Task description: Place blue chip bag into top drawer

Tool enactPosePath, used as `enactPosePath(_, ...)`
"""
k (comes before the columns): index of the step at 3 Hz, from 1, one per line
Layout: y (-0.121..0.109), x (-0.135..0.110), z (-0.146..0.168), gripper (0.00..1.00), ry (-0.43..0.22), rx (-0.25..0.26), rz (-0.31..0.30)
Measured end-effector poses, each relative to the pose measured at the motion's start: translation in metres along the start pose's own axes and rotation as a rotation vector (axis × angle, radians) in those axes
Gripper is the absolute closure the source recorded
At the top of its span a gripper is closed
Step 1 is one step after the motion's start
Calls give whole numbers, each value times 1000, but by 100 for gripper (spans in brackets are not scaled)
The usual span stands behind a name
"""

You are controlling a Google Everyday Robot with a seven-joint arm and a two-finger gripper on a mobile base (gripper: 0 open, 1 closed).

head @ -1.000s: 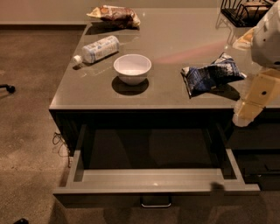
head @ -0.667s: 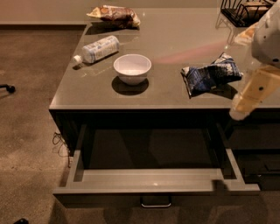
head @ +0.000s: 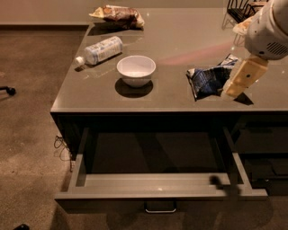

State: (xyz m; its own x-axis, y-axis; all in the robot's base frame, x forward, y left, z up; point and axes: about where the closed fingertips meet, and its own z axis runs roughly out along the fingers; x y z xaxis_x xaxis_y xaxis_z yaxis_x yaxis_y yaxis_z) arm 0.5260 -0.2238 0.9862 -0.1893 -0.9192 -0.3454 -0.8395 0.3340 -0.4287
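Observation:
The blue chip bag (head: 210, 81) lies crumpled on the grey desk top (head: 180, 40), right of centre near the front edge. My gripper (head: 242, 79), cream-coloured below the white arm (head: 270, 27), hangs at the bag's right end, overlapping it in this view; it does not touch the bag. The top drawer (head: 157, 185) is pulled out wide below the desk's front edge. It is grey and shallow, with a small silver handle (head: 160, 209) at front centre, and nothing shows inside it.
A white bowl (head: 136, 70) stands left of the bag. A plastic bottle (head: 100, 50) lies on its side further left. A brown-red snack bag (head: 118, 14) lies at the back. A black wire rack (head: 238, 9) stands at the back right. Dark drawer fronts (head: 265, 148) sit at the lower right.
My gripper has moved back and to the left, from beside the desk's front right toward the right end of the blue chip bag. The bag and the drawer have not moved.

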Motion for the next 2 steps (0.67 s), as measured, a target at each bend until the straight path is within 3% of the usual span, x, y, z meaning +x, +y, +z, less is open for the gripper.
enactPosePath(1,-22,5,35,0,3,7,16)
enactPosePath(2,-37,14,68,0,49,7,28)
